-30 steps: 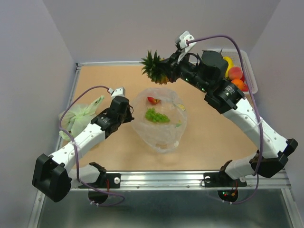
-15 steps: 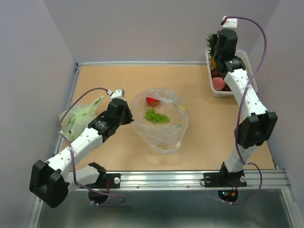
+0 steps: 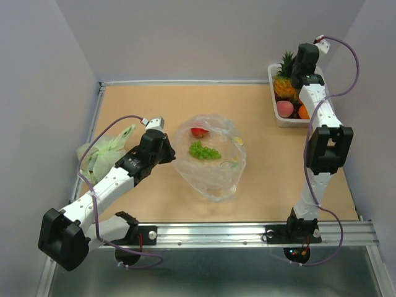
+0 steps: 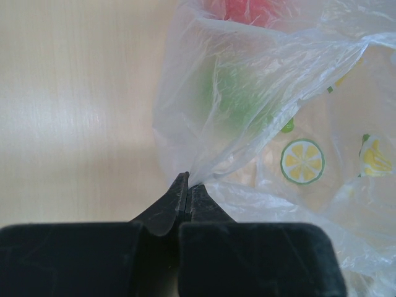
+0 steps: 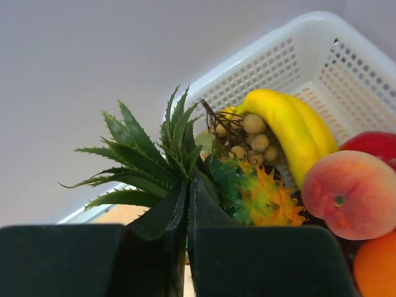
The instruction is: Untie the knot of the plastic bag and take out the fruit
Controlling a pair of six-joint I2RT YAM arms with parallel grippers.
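Note:
The clear plastic bag [image 3: 213,176] lies mid-table with its mouth open upward. My left gripper [image 3: 167,150] is shut on a pinch of its left edge [image 4: 204,162]. Inside the plastic bag lie a small red fruit [image 3: 198,132] and a green bunch [image 3: 204,151]. No knot shows in any view. My right gripper [image 5: 188,183] is shut on the green crown [image 5: 151,154] of the pineapple [image 3: 284,87], whose orange body [image 5: 269,198] hangs in the white basket [image 3: 273,110] at the far right.
A pale green bag [image 3: 102,151] lies behind my left arm by the left rail. The basket [image 5: 291,59] also holds a banana [image 5: 291,133], a peach [image 5: 348,195], an orange [image 5: 376,266] and a brown-stemmed cluster. Walls stand close behind and to the right.
My right arm has carried the pineapple from above the back of the bag over to the basket at the far right and lowered it in. The left gripper kept its hold.

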